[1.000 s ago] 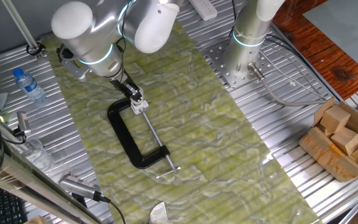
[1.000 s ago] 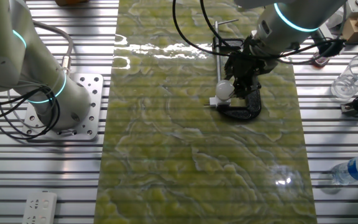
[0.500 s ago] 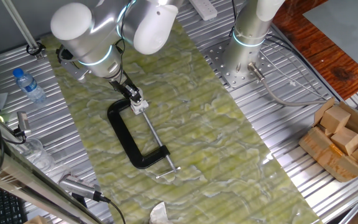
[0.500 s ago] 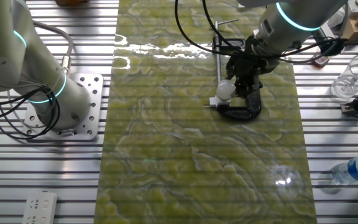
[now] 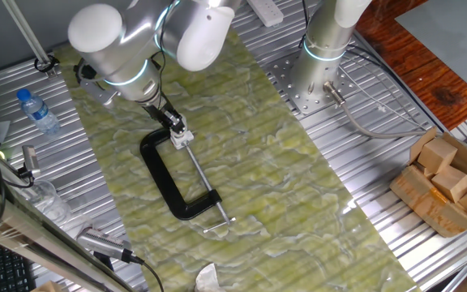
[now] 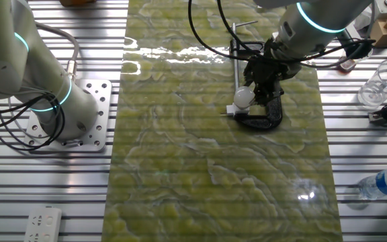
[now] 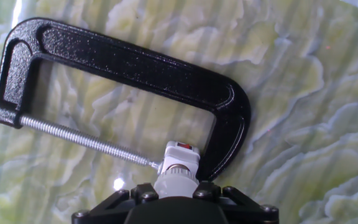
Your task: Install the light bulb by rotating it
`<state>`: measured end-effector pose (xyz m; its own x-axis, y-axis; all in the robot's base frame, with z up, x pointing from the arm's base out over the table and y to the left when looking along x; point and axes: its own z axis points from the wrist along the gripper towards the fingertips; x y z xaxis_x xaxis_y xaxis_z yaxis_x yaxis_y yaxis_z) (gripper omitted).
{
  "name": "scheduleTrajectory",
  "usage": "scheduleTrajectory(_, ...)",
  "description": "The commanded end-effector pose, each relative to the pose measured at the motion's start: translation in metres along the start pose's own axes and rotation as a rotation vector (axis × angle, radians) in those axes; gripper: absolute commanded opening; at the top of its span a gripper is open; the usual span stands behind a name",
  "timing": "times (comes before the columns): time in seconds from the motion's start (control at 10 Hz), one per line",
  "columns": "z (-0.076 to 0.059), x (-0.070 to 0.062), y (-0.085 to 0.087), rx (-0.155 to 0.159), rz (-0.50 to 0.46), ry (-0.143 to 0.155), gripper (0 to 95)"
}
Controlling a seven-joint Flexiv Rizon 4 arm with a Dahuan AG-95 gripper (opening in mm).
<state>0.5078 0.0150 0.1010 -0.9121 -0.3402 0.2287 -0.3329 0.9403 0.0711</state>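
I've got the light bulb [image 7: 177,172] right at my gripper [image 7: 174,200], sticking straight out ahead of my fingers. In the hand view its long axis runs along the line of my hand, pointing up the picture, and the small white block at its far end, with a little orange-red mark on top, sits against the tip of the clamp's [image 7: 129,68] steel screw [image 7: 73,135] and just beside the curved end of the black frame. From the other fixed view the bulb [image 6: 244,97] shows as a white round blob just below my fingers, lying low over the green mat [image 6: 180,168].

My gripper [image 6: 259,82] looks narrowed around the bulb's body, though my own housing hides the actual finger contact, so I can't swear to the grip.

My arm [image 5: 144,45] comes in from above and leans down at a slant, the wrist tipped so my fingers reach the head end of the clamp [image 5: 167,174] in one fixed view. The clamp lies flat on the mat, its screw running away from my hand.

No readable writing anywhere on the bulb or clamp. A water bottle [image 5: 37,111] stands well off to the side of my arm; its label is too small to read.
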Motion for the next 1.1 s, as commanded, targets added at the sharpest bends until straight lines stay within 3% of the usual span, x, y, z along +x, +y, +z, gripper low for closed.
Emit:
scheduleTrajectory(0.1,0.000,-0.001,0.000,0.002,-0.009,-0.001,57.0)
scheduleTrajectory(0.6,-0.001,-0.001,0.000,0.002,-0.011,0.000,57.0)
scheduleTrajectory(1.1,-0.020,0.007,0.005,0.004,-0.018,-0.108,57.0)
